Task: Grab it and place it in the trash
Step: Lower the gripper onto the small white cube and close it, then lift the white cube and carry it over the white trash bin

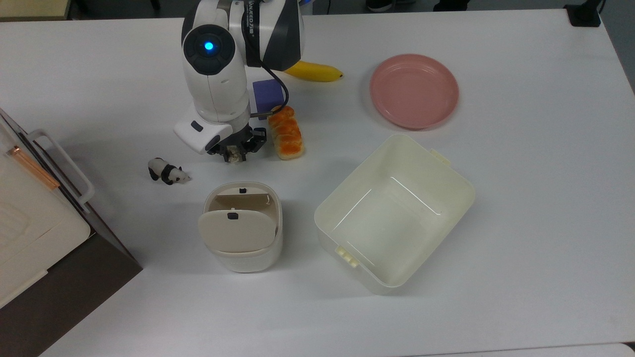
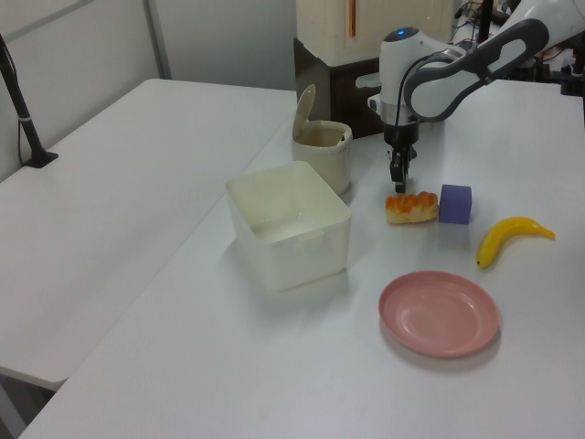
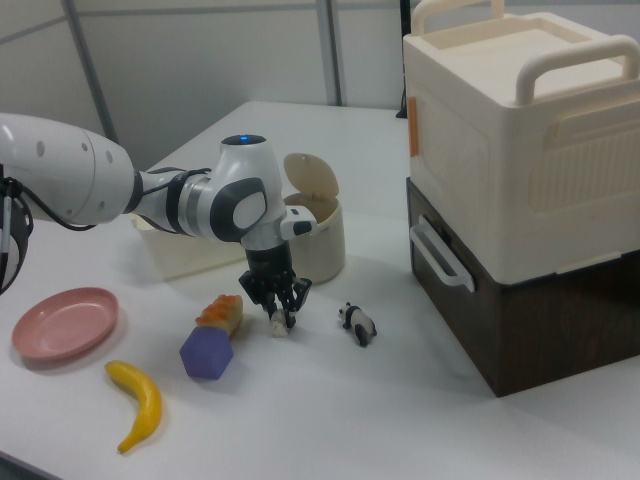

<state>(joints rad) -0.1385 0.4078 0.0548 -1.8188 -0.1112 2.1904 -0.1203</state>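
**Hidden and cut-off parts**

The arm's cable crosses the purple block's edge, and the arm covers the banana's (image 1: 317, 72) end at 9 o'clock in the top view. The paper ball (image 1: 234, 156) is mostly masked by the pincer (image 1: 237, 151). The stacked boxes (image 1: 30, 218) run off the top view's left edge.

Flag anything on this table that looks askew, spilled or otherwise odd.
Nothing is spilled or damaged. The small bin has its flap lid tipped up, leaving the opening exposed. The large tub sits at an angle to the table edges. The gripper is down at the paper ball.
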